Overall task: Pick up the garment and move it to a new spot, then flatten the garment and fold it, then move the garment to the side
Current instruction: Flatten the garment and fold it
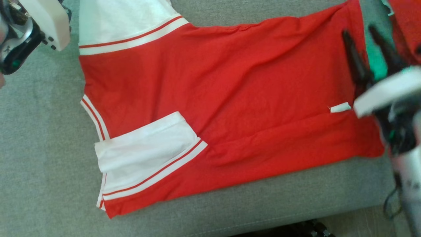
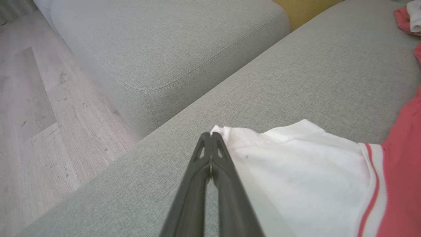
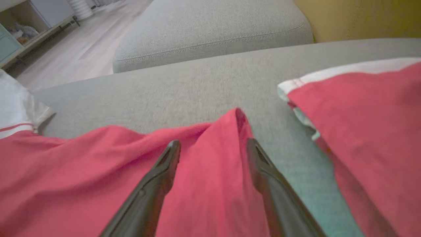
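The right end effector hangs over the far right end of the garment in the head view, its two dark fingers spread apart and gripping nothing. The garment, red with white sleeves edged in red stripes, lies spread flat across the grey sofa cushion. One sleeve is folded inward onto the red body near its lower left corner. A small white tag sits on the red cloth just beside the right arm's pale housing. The left arm's wrist housing shows just off the garment's upper left sleeve. A second red garment lies beyond the first one's right edge. In the left wrist view, the left end effector is clenched, its fingers pressed together with the tips touching the corner of the white sleeve. Whether any cloth is caught between them cannot be told. A second grey cushion and a wooden floor lie beyond the garment. In the right wrist view, the open fingers straddle a raised ridge of the garment's red hem, and the second red garment lies to the right of that ridge, apart from it, with a strip of bare cushion between them.
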Controlling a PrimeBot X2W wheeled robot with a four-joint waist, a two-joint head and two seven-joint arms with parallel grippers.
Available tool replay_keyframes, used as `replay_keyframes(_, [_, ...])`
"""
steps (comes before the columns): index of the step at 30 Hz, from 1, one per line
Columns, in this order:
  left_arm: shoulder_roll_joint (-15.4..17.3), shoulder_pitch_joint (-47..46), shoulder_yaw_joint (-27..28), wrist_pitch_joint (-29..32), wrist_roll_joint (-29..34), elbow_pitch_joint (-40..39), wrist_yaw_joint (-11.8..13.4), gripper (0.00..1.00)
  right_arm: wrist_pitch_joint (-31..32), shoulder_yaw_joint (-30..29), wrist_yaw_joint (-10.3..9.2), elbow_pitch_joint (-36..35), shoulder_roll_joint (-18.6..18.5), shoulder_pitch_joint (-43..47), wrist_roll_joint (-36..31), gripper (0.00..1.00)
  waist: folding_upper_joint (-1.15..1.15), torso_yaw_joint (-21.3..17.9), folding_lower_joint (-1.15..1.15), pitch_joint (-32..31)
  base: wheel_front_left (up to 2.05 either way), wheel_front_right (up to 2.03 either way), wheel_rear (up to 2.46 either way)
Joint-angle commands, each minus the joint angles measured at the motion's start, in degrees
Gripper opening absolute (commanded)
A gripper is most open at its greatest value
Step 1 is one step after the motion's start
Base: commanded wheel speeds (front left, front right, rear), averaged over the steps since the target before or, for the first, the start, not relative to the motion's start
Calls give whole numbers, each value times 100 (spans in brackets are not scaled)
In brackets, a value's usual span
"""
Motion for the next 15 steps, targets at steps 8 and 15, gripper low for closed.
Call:
replay_keyframes(8, [114,-376,253,-15,147,-89,10,0,1296,354,19,882,-285,-1177,32,100,0,116,0,-23,0,0,0])
replay_keyframes(15, [79,-373,253,-12,131,-95,10,0,1731,349,19,1166,-227,-1590,395,100,0,160,0,-29,0,0,0])
